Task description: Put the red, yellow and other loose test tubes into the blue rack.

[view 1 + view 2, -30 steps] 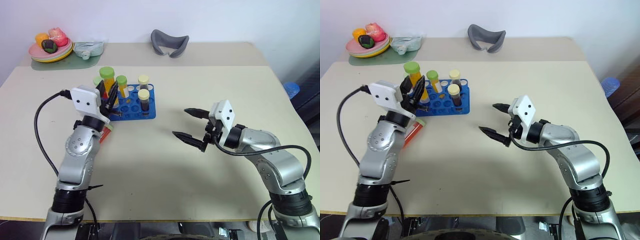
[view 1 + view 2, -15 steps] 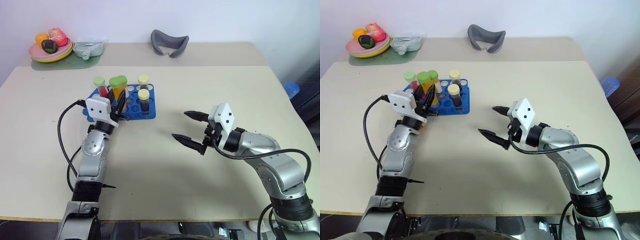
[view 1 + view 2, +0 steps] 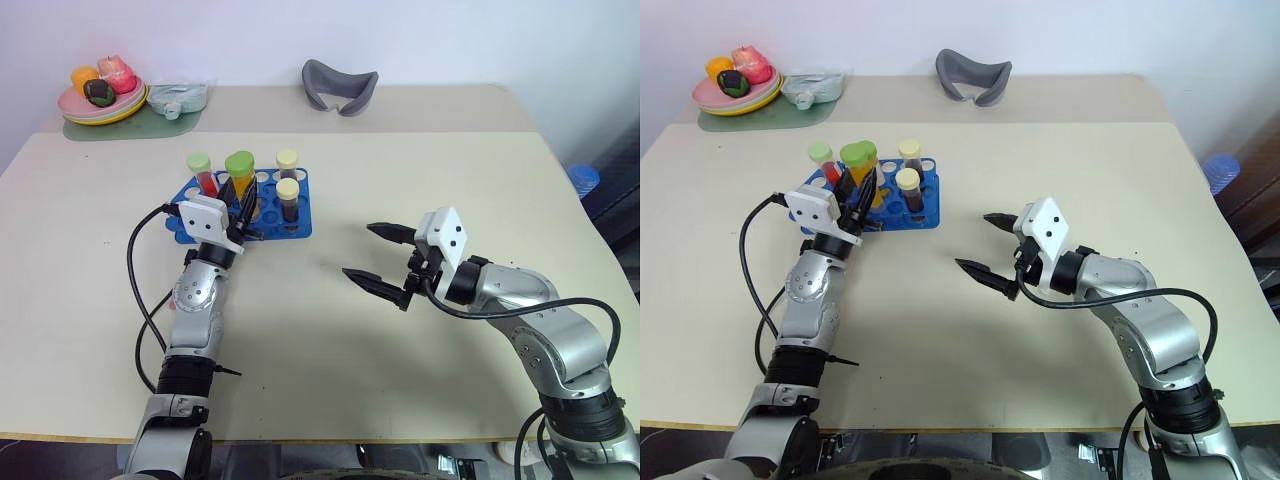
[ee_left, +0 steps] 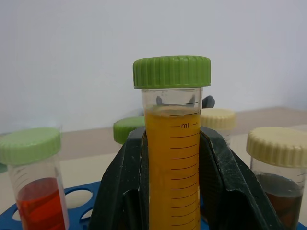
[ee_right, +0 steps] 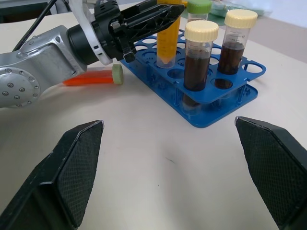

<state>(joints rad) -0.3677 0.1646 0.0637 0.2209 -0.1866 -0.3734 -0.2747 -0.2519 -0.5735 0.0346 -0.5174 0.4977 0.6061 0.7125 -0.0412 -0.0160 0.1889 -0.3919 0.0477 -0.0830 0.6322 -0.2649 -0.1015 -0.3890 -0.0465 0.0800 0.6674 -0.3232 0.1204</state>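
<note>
1. Blue rack (image 3: 262,207) sits on the beige table (image 3: 320,330), and I'll place everything off that.
2. Left gripper (image 3: 241,207) is clamped on one yellow tube (image 4: 173,158) with a green cap, held upright with its bottom end down at the rack's holes. Can't tell if it's fully seated.
3. Standing in the rack besides that: one red tube (image 3: 204,176) with a pale green cap at the far left corner, and two dark brown tubes with cream caps, one (image 3: 288,200) near the right end and one (image 3: 287,165) behind it on the far side. The left wrist view shows one more green cap (image 4: 128,129) behind the yellow tube, tube itself hidden.
4. One loose red tube (image 5: 92,77) lies flat on the table just beside the rack's left-front side, mostly tucked behind the left arm.
5. Right gripper (image 3: 382,257) hangs well to the right of the rack, fingers spread wide, nothing between them.
6. Far behind the rack: one grey curved thing (image 3: 340,85), and off to the far left one plate of toy food (image 3: 100,95) on a green mat (image 3: 130,125).
</note>
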